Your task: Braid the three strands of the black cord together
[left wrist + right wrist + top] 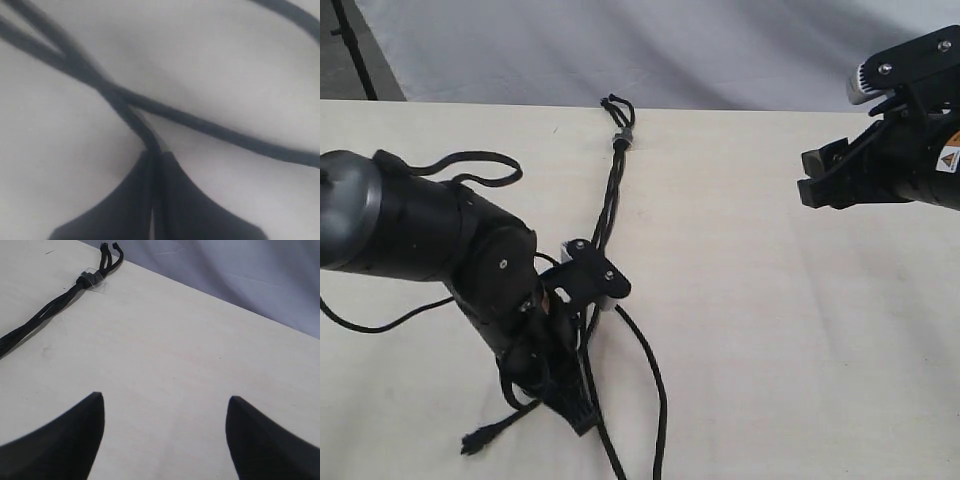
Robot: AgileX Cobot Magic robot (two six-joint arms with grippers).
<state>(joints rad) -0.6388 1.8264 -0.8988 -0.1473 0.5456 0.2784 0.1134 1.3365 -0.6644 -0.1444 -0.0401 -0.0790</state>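
Observation:
The black cord (610,195) lies on the table, running from its small grey band (622,138) near the far edge towards the near edge. Its upper part is twisted together. Lower down, the three strands (655,385) spread apart, and one knotted end (473,441) lies at the lower left. My left gripper (578,408) is low over the strands, shut on one strand (135,120) at its fingertips (165,165); another strand (225,132) crosses just beyond. My right gripper (815,180) hangs open over bare table at the right, far from the cord (45,315) and band (86,280).
The pale table (770,350) ends at the back against a grey cloth (620,50). A thicker black cable (470,160) loops off the left arm. The left arm's body covers part of the loose strands.

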